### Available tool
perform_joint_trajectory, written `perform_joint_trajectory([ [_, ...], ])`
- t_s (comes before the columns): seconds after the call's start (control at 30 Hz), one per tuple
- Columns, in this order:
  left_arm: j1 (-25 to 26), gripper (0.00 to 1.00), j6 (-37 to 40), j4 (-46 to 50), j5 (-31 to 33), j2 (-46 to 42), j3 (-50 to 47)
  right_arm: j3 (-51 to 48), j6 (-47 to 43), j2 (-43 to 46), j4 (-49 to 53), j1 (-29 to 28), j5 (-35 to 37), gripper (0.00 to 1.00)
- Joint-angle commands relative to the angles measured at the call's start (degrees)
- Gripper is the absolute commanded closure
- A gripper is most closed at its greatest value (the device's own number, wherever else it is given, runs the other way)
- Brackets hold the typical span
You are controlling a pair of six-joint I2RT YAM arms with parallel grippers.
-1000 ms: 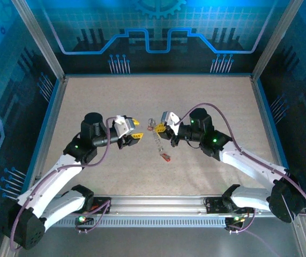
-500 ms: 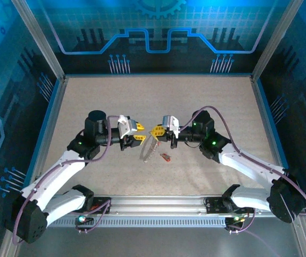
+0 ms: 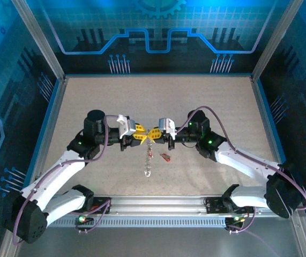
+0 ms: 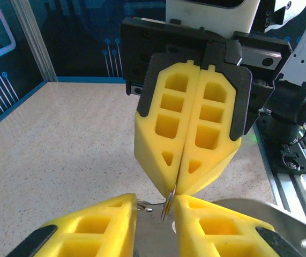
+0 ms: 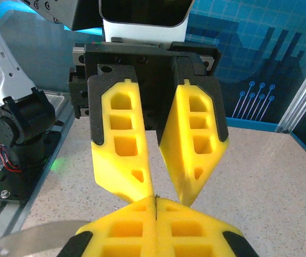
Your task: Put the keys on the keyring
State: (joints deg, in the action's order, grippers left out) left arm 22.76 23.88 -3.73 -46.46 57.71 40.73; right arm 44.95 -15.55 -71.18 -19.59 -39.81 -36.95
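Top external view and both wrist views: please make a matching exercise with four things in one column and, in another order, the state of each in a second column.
1. left gripper with yellow fingers
2. right gripper with yellow fingers
3. thin silvery chain-like keyring
4. tiny red-headed key

A. lies on the speckled table
B. fingers spread apart
C. fingers pressed together
D. pinched at one end

Pairs: 1-B, 2-C, 3-D, 4-A.

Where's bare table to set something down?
Free: table far half, up to the back wall; narrow near strip along the front rail. Crowded: middle, where left gripper and right gripper meet, keyring hanging there, red key beside.
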Motion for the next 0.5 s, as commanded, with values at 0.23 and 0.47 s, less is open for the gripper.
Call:
perform_joint_trajectory([
  [0.23,0.3,0.75,2.3,1.8,-3.6,-0.2,2.0,1.4,-0.5,0.6,-3.7,-1.8,-0.5,1.0],
  [0.47,0.4,0.75,3.7,1.7,-4.2,0.4,1.4,1.1,-0.1,0.6,-4.5,-1.8,-0.4,1.0],
])
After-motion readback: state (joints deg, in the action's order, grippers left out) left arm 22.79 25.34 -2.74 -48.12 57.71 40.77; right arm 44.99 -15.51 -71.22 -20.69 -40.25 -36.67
